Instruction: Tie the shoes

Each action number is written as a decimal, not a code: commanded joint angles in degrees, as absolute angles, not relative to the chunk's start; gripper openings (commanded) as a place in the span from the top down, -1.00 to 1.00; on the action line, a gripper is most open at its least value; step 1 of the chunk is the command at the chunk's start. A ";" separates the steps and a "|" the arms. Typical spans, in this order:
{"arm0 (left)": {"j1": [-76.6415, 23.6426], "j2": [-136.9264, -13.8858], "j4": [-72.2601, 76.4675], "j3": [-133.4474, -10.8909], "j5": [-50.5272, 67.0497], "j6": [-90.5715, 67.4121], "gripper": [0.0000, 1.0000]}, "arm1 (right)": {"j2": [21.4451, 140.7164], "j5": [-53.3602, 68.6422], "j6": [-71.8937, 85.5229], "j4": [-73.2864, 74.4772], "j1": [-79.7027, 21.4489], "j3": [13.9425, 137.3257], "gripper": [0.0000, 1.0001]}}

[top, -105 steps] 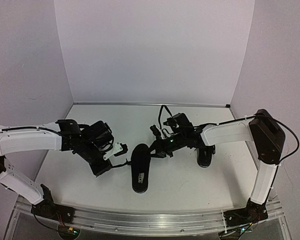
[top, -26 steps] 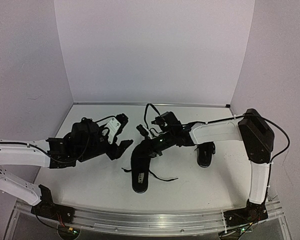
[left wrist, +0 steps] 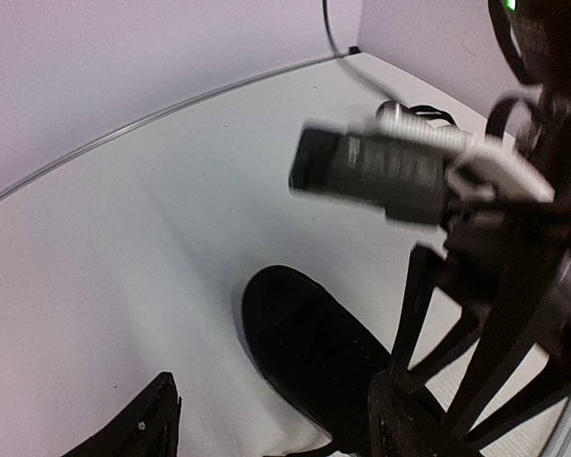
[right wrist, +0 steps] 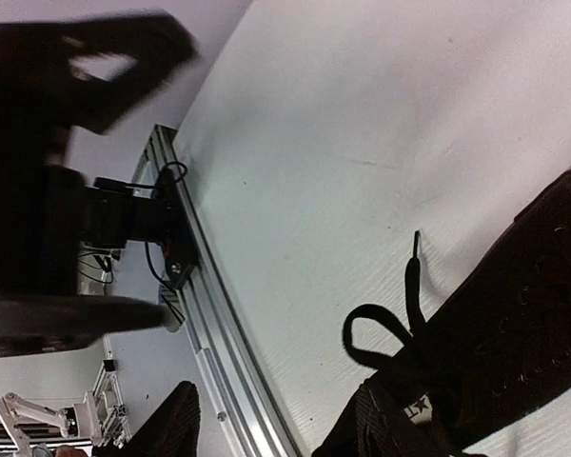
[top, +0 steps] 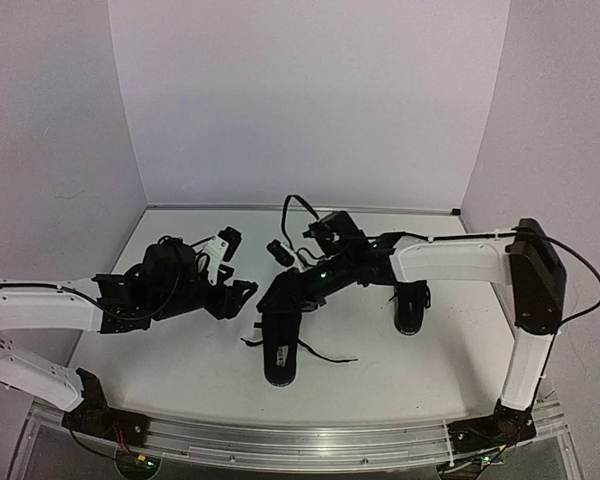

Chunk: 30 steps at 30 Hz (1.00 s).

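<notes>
White tabletop (top: 180, 360), pale lilac walls (top: 310, 100) all round; one black shoe (top: 281, 350) lay lengthwise near the middle, its laces (top: 327, 353) trailing loose on both sides; second shoe (top: 411, 308) sat off to the right; left gripper (top: 236, 265) hung wide open just left of the middle shoe's far end; right gripper (top: 276, 276) hovered over that far end, fingers apart, gripping nothing.

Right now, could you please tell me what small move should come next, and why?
Probably lower the open right gripper onto the loose lace beside the shoe and pinch it; that lace lies untied on the table, and the left gripper is empty too.
</notes>
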<state>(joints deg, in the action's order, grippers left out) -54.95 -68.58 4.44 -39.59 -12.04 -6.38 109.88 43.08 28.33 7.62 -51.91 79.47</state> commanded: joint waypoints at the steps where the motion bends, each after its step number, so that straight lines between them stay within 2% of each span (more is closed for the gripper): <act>1: -54.41 -70.72 2.38 -41.24 -0.73 -4.38 -0.31 | 104.56 42.74 25.13 7.90 -47.38 75.55 0.00; 9: -53.91 -79.59 -2.89 -46.54 8.80 -0.09 -0.18 | 110.27 42.48 18.18 13.81 -46.21 78.19 0.33; 18: -52.22 -84.39 -2.20 -47.15 11.35 -0.09 -0.09 | 114.32 43.56 14.78 16.35 -46.21 81.59 0.44; 30: -51.00 -84.80 -1.47 -45.95 14.20 -0.52 0.43 | 118.20 44.53 13.45 17.76 -46.70 85.04 0.48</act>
